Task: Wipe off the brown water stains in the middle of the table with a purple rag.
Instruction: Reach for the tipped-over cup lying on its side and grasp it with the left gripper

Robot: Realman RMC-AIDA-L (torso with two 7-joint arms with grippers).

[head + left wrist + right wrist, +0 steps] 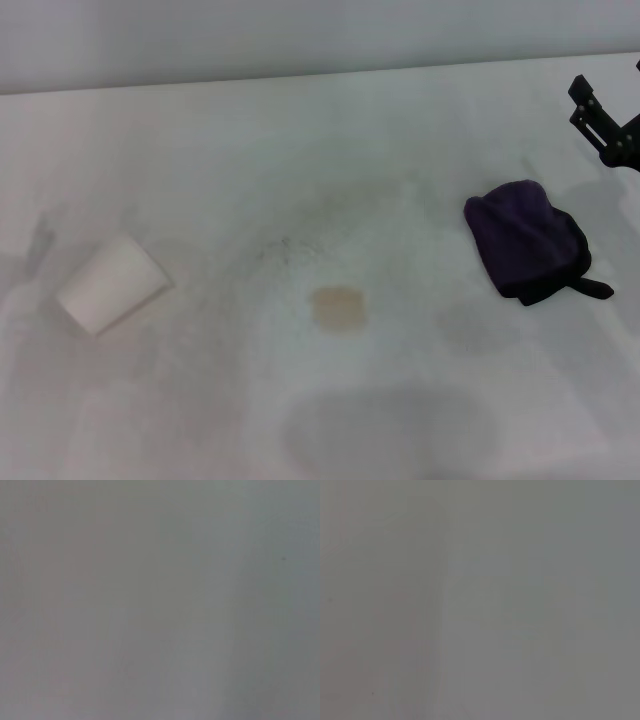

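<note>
Dark purple soft cloth rag point(525, 238) on white bench point(300, 140): likely light, floppy; pinch the bundled top (not the tail). Right claw point(603, 124) hovers beyond, empty, wide open.

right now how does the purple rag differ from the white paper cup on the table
The purple rag is a dark, soft, crumpled bundle with a black strap tail; the white paper cup is pale, rigid and smooth, lying on its side. The rag sits right of the brown water stains, near the right gripper; the cup lies to their left. Both rest on the table, untouched.
</note>
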